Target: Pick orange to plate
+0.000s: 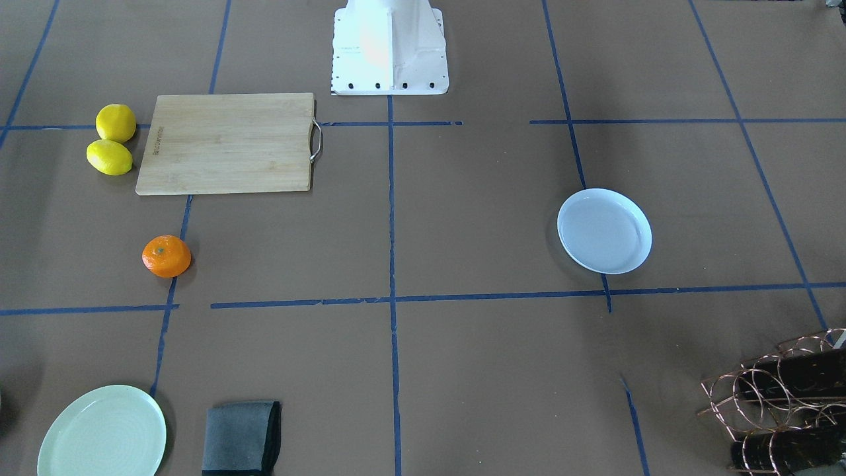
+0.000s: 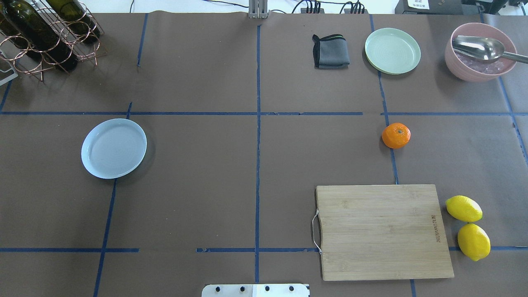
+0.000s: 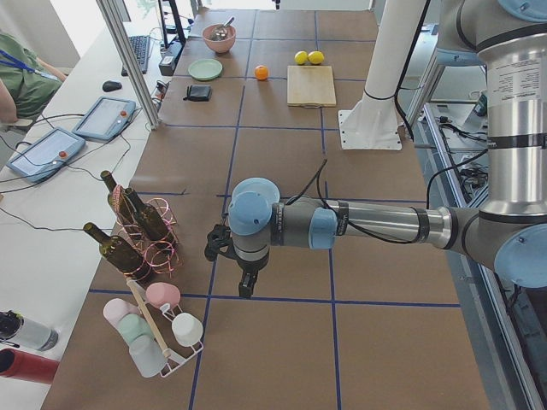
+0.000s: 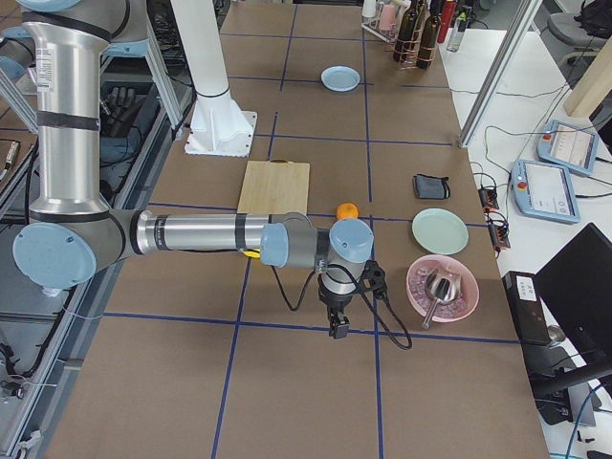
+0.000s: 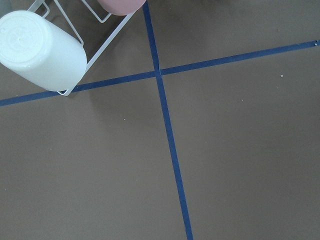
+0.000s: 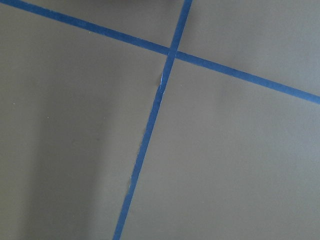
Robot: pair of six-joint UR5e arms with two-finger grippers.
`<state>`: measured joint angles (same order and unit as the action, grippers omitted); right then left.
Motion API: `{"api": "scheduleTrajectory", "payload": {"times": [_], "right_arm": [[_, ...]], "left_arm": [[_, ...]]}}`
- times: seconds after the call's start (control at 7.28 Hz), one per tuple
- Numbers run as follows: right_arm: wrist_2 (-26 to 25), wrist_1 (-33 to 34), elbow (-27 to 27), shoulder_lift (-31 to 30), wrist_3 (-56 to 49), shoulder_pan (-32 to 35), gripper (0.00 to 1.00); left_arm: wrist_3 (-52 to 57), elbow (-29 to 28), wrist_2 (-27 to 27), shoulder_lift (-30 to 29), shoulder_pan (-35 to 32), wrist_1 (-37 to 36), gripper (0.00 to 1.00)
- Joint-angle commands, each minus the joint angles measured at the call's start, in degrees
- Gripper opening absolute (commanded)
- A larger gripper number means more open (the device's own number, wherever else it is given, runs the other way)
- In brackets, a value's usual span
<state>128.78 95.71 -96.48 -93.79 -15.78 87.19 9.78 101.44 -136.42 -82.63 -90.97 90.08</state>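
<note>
You will find the orange (image 2: 396,135), a small, round, bright-orange mandarin with a green stem dot, resting on the brown paper-covered desk (image 2: 206,173) in the robot's right half, right on a strip of blue tape. It lies between the pale green round plate (image 2: 392,50) at the far edge and the rectangular wooden cutting board (image 2: 381,231) with a metal handle nearer the base, touching neither.

The plate (image 2: 114,148), round, shallow and pale bluish-white with a raised rim, sits in the robot's left half, well apart from the orange, with nothing on it.

Two yellow lemons (image 2: 463,208) lie just beside the board's outer edge. A folded grey cloth (image 2: 331,51) sits next to the green plate. A pink bowl (image 2: 462,68) holds a large metal spoon (image 2: 478,47). A copper wire rack (image 2: 45,37) with dark wine bottles stands at the far left corner.

The left end effector (image 3: 246,286) points down over the desk near the bottle rack, far from the plate. Only the side camera shows it, so you cannot tell whether it is released or clenched. The right end effector (image 4: 338,325) appears to hang just above the desk beside the pink bowl, and its state is equally unreadable.

The left wrist camera sees a white cup (image 5: 42,50) on a white wire stand.
</note>
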Motion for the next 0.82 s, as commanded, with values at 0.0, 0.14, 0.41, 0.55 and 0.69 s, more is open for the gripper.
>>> {"api": "scheduleTrajectory", "payload": {"times": [0.0, 0.14, 0.41, 0.55, 0.69], "right_arm": [[0.06, -0.17, -0.81, 0.45, 0.04, 0.0, 1.0], [-0.11, -5.83, -0.9, 0.8, 0.65, 0.0, 1.0], [0.24, -15.25, -1.25, 0.8, 5.74, 0.0, 1.0], [3.29, -19.21, -1.17, 0.72, 6.28, 0.0, 1.0], [4.88, -19.86, -1.43, 0.71, 8.46, 0.0, 1.0]], "left_arm": [[-0.46, -0.01, 0.28, -1.21, 0.09, 2.89, 1.0], [-0.47, -0.1, 0.54, -3.39, 0.09, 3.6, 1.0], [-0.38, 0.06, 0.19, -8.24, 0.0, 6.15, 1.0], [-0.55, 0.16, 0.1, -8.86, 0.09, 13.47, 1.0], [-1.25, -0.71, 0.01, -7.91, 0.0, 24.33, 1.0]]}}
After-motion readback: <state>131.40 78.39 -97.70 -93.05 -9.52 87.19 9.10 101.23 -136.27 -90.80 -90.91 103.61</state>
